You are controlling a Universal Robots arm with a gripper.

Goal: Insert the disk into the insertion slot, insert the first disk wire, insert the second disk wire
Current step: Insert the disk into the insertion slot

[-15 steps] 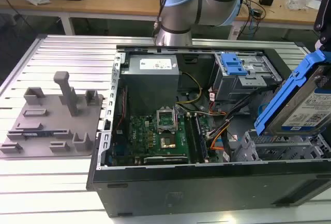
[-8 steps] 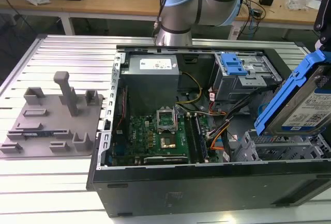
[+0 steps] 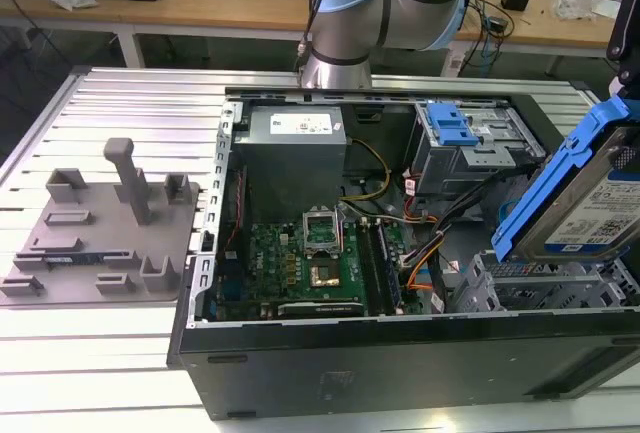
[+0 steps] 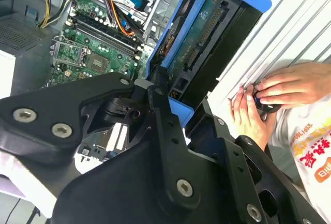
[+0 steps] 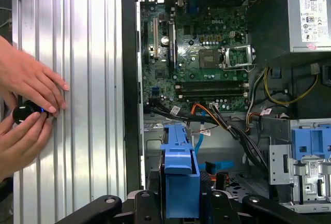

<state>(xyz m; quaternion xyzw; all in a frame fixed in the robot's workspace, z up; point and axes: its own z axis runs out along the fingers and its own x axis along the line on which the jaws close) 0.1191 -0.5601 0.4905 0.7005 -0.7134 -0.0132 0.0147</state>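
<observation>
Gripper point(image 5: 180, 199) was clamped on disk point(image 3: 590, 208) w/ blue carrier, held tilted above insertion slot point(image 3: 530, 291) of open PC case point(image 3: 400, 358); person's hands point(image 5: 28, 110) lay beside it.

Disk point(image 3: 585, 203) in blue carrier: one. Insertion slot point(image 3: 540, 288): one. Tool point(image 5: 178, 200): one. Open computer case point(image 3: 400, 363): one. Motherboard point(image 3: 300, 258): one. Power supply point(image 3: 295, 133): one. Taller bay with blue latch point(image 3: 455, 128): one. Grey fixture plate point(image 3: 100, 228): one. Person's hands point(image 5: 32, 81): two. Surface point(image 3: 100, 353): one.
</observation>
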